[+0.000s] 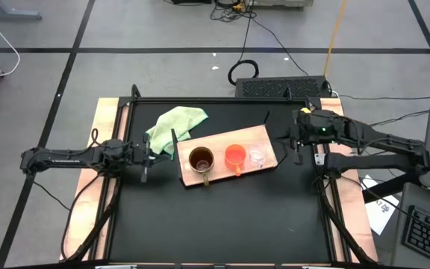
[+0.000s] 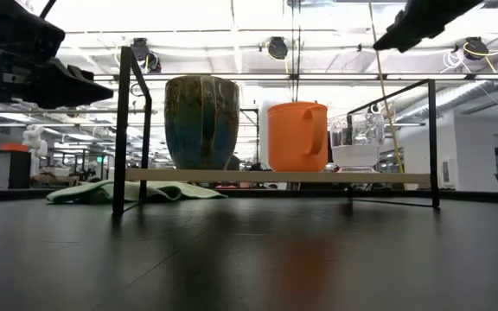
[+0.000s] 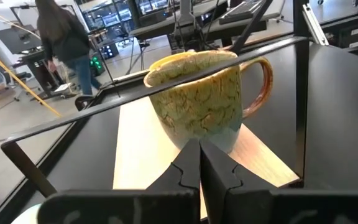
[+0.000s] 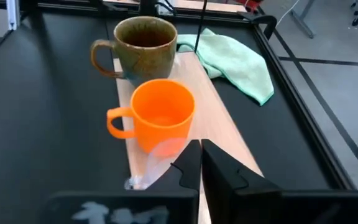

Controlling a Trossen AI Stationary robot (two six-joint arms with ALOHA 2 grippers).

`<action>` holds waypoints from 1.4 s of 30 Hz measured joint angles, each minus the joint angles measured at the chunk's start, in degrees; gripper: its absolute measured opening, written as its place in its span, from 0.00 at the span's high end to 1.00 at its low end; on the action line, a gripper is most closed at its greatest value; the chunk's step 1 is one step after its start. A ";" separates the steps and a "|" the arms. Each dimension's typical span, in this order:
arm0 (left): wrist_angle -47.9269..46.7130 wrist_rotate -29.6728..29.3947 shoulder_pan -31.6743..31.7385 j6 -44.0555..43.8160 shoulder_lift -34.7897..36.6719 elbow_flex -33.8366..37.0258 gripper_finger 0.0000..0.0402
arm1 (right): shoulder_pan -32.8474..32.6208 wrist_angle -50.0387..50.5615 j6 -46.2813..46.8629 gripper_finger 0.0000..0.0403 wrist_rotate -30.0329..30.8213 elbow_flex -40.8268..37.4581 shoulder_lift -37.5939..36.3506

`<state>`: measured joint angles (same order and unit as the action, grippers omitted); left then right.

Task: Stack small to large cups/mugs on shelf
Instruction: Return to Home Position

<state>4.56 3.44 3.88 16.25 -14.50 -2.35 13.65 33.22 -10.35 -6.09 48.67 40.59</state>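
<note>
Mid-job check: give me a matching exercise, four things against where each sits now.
1 brown glazed mug with handle
2 orange plastic cup
3 clear glass cup
4 light green cloth

A middle of the light-wood shelf board
B on the black table, off the board
C board's right end, high view
D board's left end, high view

Pairs: 1-D, 2-A, 3-C, 4-B

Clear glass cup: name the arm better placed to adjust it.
Right. The right gripper sits beside the shelf end holding the glass cup; the left gripper sits beyond the brown mug at the opposite end.
</note>
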 joint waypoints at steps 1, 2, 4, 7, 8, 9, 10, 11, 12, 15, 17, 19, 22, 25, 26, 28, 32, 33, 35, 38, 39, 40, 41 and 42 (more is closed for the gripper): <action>-0.22 0.00 -0.02 0.16 0.00 -0.02 1.00 | -0.18 -0.07 0.52 1.00 0.00 -0.68 -1.04; -0.45 -0.02 0.00 0.39 0.00 0.00 1.00 | -0.40 -0.01 0.70 1.00 0.00 -1.58 -2.19; -0.53 -0.19 0.00 0.63 0.00 0.00 1.00 | -0.66 -0.03 1.38 1.00 0.00 -3.76 -4.45; -0.57 -0.33 0.00 1.08 0.00 -0.01 1.00 | -0.66 -1.53 3.76 1.00 0.00 -8.27 -8.19; -0.66 -0.29 0.00 1.09 0.00 -0.02 1.00 | -0.64 -2.30 4.34 1.00 0.00 -9.81 -9.47; -0.92 -0.02 0.00 1.07 0.00 0.00 1.00 | -0.64 -3.49 4.81 1.00 0.00 -11.28 -10.67; -1.39 0.40 -0.01 1.09 0.00 -0.02 1.00 | -0.64 -4.62 5.16 1.00 0.00 -12.56 -11.71; -1.90 0.81 0.00 1.04 0.00 -0.02 1.00 | -0.66 -5.50 5.44 1.00 0.00 -13.66 -12.60; -2.03 0.90 -0.01 0.62 0.00 -0.02 1.00 | -0.66 -6.07 5.95 1.00 -0.08 -14.56 -13.44; -1.82 0.98 0.00 -0.25 0.01 -0.02 1.00 | -0.66 -6.43 7.53 1.00 -0.90 -16.19 -15.63; -1.70 0.96 -0.01 -0.59 0.00 -0.02 1.00 | -0.66 -6.17 8.54 1.00 -1.66 -16.86 -17.39; -1.52 0.96 0.00 -0.85 0.00 -0.02 1.00 | -0.66 -6.31 9.76 1.00 -1.68 -17.38 -19.61; -1.84 0.96 0.00 -0.31 0.00 -0.02 1.00 | -0.66 -6.26 11.05 1.00 -1.70 -18.69 -23.47; -1.81 0.85 0.00 -0.28 0.00 -0.02 1.00 | -0.66 -6.04 13.45 1.00 -1.70 -20.65 -27.33; -1.71 0.32 0.00 -0.31 0.00 -0.02 1.00 | -0.66 -6.25 14.11 1.00 -1.70 -21.16 -28.52; -1.29 -0.79 0.00 -0.88 0.02 -0.02 1.00 | -0.66 -7.27 14.91 1.00 -1.73 -21.64 -30.40; -1.36 -0.96 0.07 -1.30 0.00 -0.02 1.00 | -0.66 -8.45 18.24 1.00 -1.70 -21.76 -31.82; -1.37 -0.95 0.10 -1.35 0.00 -0.02 1.00 | -0.66 -8.98 18.71 1.00 -1.70 -22.20 -31.83; -1.36 -0.96 0.32 -1.39 0.00 -0.02 1.00 | -0.66 -10.63 18.93 1.00 -1.68 -24.33 -31.83; -1.38 -0.96 0.70 -1.42 0.00 -0.02 1.00 | -0.66 -18.81 20.68 1.00 -1.64 -30.05 -31.77; -1.36 -0.94 0.76 -1.42 0.00 -0.02 1.00 | -0.66 -21.72 21.09 1.00 -1.68 -32.01 -31.79; -1.36 -0.67 0.86 -1.42 0.00 -0.02 1.00 | -0.66 -23.70 21.08 1.00 -1.72 -33.63 -31.79; -1.36 -0.38 0.96 -1.42 0.00 -0.02 1.00 | -0.66 -25.50 20.63 1.00 -1.75 -34.92 -31.81; -1.36 -0.26 1.00 -1.44 0.00 -0.02 1.00 | -0.66 -26.67 19.74 1.00 -2.00 -35.80 -31.90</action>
<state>3.20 3.18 4.87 14.81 -14.50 -2.37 12.99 6.56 9.39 -8.08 12.87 8.68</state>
